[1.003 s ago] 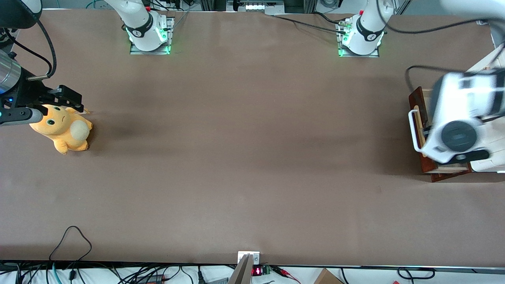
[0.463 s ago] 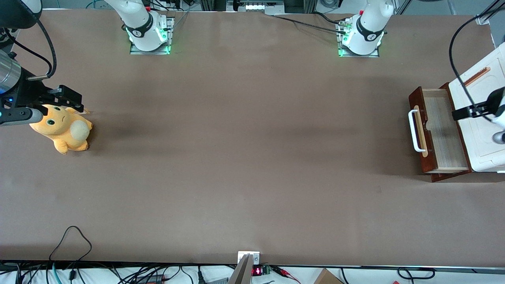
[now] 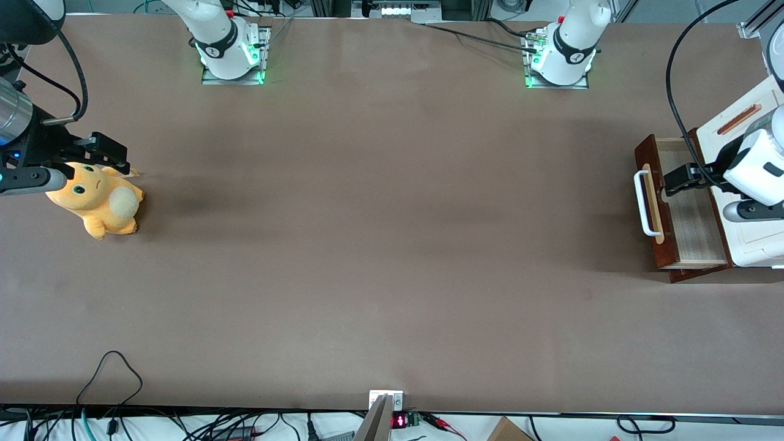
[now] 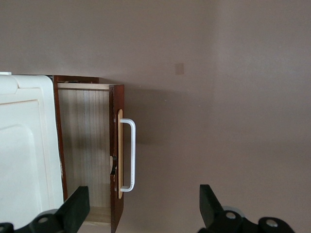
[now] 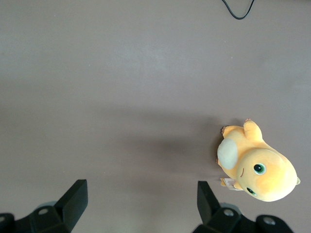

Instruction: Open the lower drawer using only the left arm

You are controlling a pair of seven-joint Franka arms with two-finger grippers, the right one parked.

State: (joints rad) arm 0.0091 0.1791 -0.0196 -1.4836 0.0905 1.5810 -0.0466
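Observation:
The lower drawer [image 3: 691,215] stands pulled out of the cabinet at the working arm's end of the table, its pale wood inside showing [image 4: 85,136]. Its white loop handle [image 3: 641,202] lies over a light wooden strip on the dark reddish-brown front [image 4: 131,155]. My left arm [image 3: 756,168] reaches out over the cabinet. Its black gripper [image 3: 678,179] hangs above the drawer's open inside, just on the cabinet's side of the drawer front. In the left wrist view the gripper [image 4: 141,208] is open, its fingers [image 4: 73,209] spread wide and holding nothing, well clear of the handle below.
The white cabinet top [image 3: 756,248] with a copper-coloured slot [image 3: 738,119] sits over the drawer's rear [image 4: 24,145]. An orange plush toy [image 3: 98,199] lies toward the parked arm's end of the table [image 5: 257,167]. A black cable [image 3: 674,92] loops above the cabinet.
The arm pulled back from over the drawer toward the cabinet top, then the gripper came forward again over the drawer's inside. The drawer itself has stayed where it was.

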